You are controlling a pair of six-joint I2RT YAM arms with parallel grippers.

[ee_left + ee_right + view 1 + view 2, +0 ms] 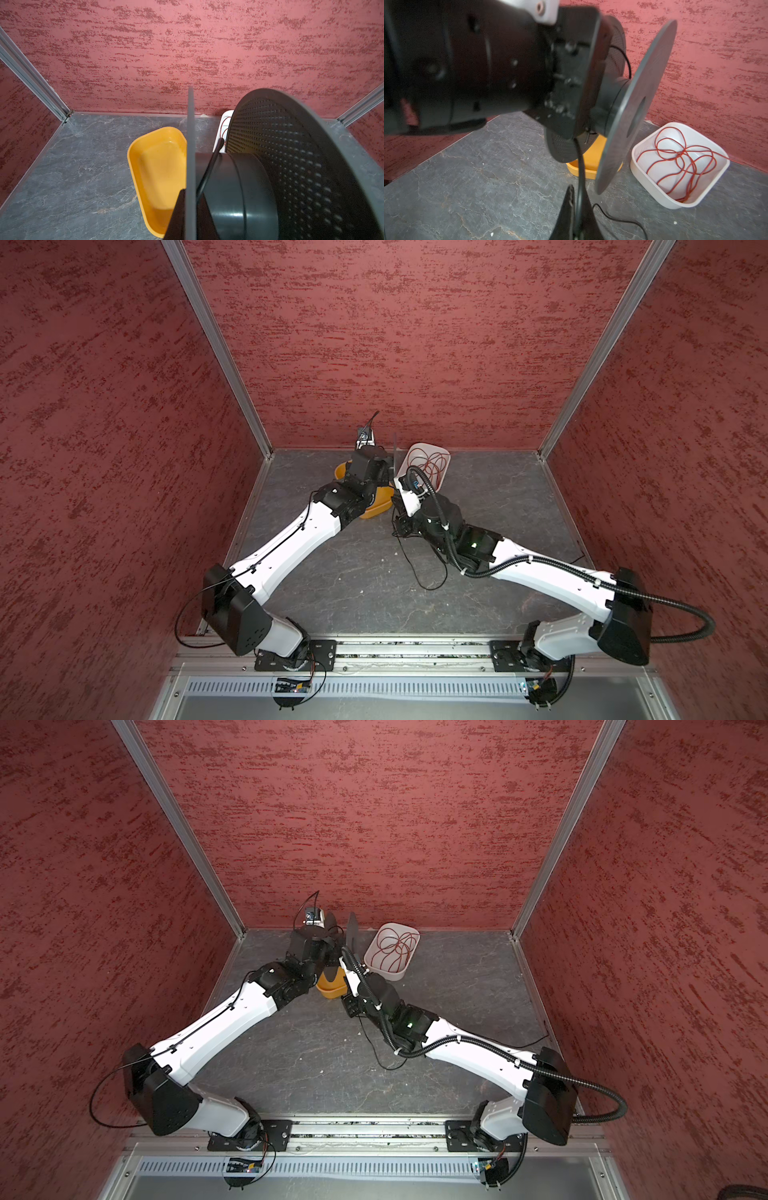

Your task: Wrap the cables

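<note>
Wire meets reel at the far middle of the table. We see the left gripper clamped on the edge of one flange of a black spool. It holds the spool in the air, flanges roughly upright, above an empty yellow tray, so that the hub is bare and open to the other arm. The right gripper, just on the near side of the spool, is closed on the black wire, which rises from between its fingers toward the hub. We judge the pinch is there to hold the strand taut and steer it between the flanges. A thin arc of wire shows against the perforated flange, though we cannot tell how many turns lie on the hub. The rest of the wire trails across the grey table in a slack loop nearer the robot's base, free to feed upward. To the right of the spool, by the far wall, a white tray holds a tangle of red wire, apart from both arms. By our reading, winding has barely begun and most of the wire is yet to go on.
</note>
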